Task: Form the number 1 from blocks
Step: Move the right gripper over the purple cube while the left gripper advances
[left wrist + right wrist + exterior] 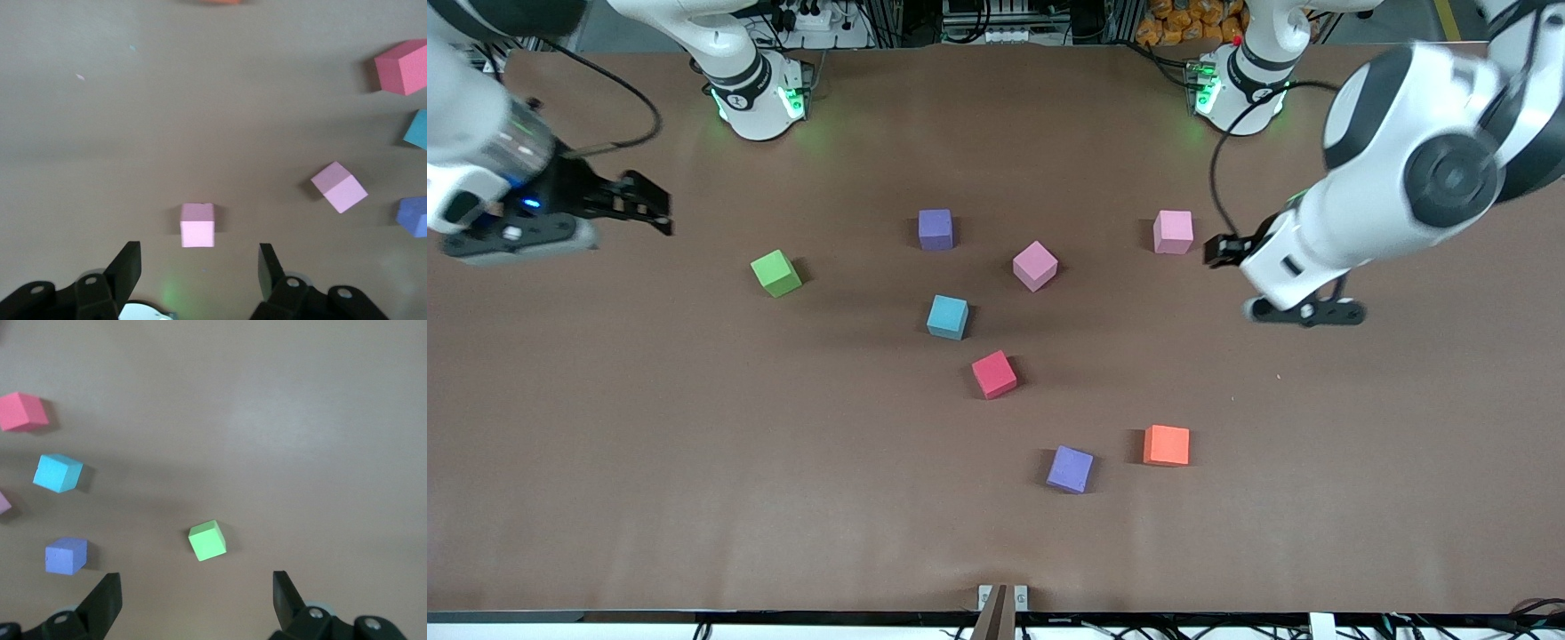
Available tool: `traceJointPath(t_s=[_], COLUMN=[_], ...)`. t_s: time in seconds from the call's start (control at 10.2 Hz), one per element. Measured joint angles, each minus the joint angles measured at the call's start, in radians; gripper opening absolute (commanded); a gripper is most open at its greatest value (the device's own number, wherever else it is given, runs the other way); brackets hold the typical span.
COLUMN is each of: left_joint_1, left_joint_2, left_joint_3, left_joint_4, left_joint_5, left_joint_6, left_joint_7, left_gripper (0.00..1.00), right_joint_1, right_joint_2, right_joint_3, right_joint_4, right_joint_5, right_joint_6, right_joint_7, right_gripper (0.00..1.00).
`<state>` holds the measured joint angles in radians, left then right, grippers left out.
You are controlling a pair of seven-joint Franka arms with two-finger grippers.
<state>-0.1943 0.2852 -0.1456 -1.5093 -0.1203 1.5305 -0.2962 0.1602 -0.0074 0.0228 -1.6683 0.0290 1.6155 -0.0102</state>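
Observation:
Near the table's middle lie a purple block [935, 228], a tilted pink block [1035, 265], a teal block [947, 316] and a red block [994, 374]. A second pink block [1173, 232] [197, 225] sits toward the left arm's end. A second purple block [1070, 468] lies nearest the front camera. My left gripper [1305, 312] [200, 267] hangs open and empty above the table beside that second pink block. My right gripper [660, 209] [197, 597] is open and empty, up over the right arm's end.
A green cube [775, 273] [207, 541] lies toward the right arm's end, the cube closest to the right gripper. An orange cube [1167, 444] sits beside the second purple block. The brown table [694, 462] runs wide around the cubes.

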Motion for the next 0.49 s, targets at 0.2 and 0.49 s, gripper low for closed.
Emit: traceJointPath(t_s=[0.2, 0.49], left_joint_1=[-0.022, -0.057], left_joint_2=[0.099, 0.221], left_joint_3=[-0.001, -0.002], left_joint_4=[-0.003, 0.000], left_joint_5=[-0.029, -0.072], left_joint_6=[0.031, 0.073], left_joint_7=[-0.004, -0.035], left_gripper=[0.79, 0.79], right_joint_1=[0.046, 0.058], right_joint_2=[0.043, 0.058], right_joint_3=[0.002, 0.069], right_joint_4=[-0.066, -0.251], right_joint_5=[0.002, 0.005], right_joint_6=[0.094, 0.236], right_joint_7=[0.005, 0.103], right_gripper=[1.00, 1.00])
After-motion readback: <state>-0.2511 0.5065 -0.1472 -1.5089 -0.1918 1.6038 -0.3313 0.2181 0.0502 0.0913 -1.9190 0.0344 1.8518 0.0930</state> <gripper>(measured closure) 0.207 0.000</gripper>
